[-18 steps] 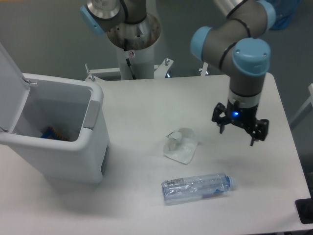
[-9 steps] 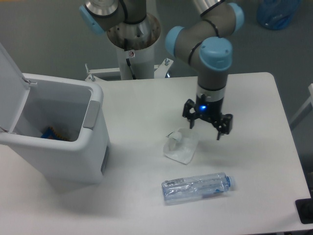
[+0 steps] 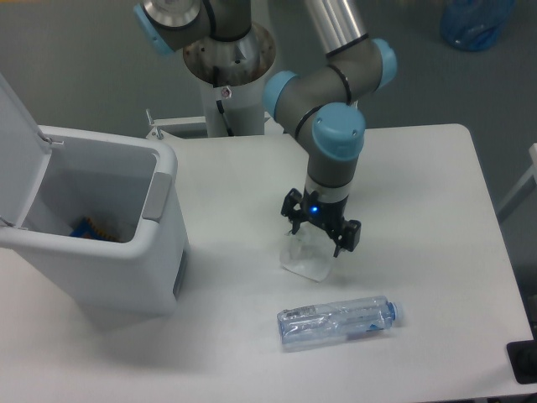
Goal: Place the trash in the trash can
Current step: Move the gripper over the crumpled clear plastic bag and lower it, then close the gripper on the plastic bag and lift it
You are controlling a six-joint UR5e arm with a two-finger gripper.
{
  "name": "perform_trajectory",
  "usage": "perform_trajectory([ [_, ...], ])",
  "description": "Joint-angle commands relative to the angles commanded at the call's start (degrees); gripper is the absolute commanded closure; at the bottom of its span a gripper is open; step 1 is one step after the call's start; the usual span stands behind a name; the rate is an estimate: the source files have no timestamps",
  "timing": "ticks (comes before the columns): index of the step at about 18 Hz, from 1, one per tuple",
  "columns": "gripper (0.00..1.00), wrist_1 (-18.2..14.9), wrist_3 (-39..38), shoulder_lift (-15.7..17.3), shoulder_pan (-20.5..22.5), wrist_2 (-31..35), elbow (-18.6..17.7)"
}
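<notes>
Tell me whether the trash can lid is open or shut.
Open: the trash can lid stands raised at the left, and the inside shows.

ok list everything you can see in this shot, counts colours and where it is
trash can: one, white with a grey tab, lid open, left side of the table
item inside the trash can: one, blue with some orange, at the bottom; too small to identify
wrapper: one, crumpled, white, middle of the table, directly under the claw
bottle: one, clear with a bluish tint, lying on its side near the front edge, in front of the wrapper
table: one, white
blue container: one, on the floor beyond the table, top right
robot base: one, white pedestal behind the table
arm: one, grey with light blue joint caps
claw: one, black, open, poised over the wrapper
</notes>
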Motion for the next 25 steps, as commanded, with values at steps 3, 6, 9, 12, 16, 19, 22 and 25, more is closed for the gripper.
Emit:
perform_trajectory([
  [3,0.00,0.2,-1.5,-1.2,-1.2,1.0,-0.5],
  [6,0.00,0.2,-1.3,-1.7,-1.9,3.2,-0.3],
  [9,0.28,0.1,-0.4,-2.3,-1.9,3.3,1.5],
  [12,1.00,0.0,-0.3,-1.7,-1.7,3.3,1.4],
  [16,1.00,-0.1,-0.3,-1.5,-1.5,2.9,1.5],
  [19,1.00,-0.4,-0.3,-1.4,-1.3,2.9,1.5],
  [22,1.00,-0.7,-0.3,0.0,-1.2,3.0,1.8],
  [25,1.00,-2.0,-0.4,1.4,-0.9,3.0,2.6],
])
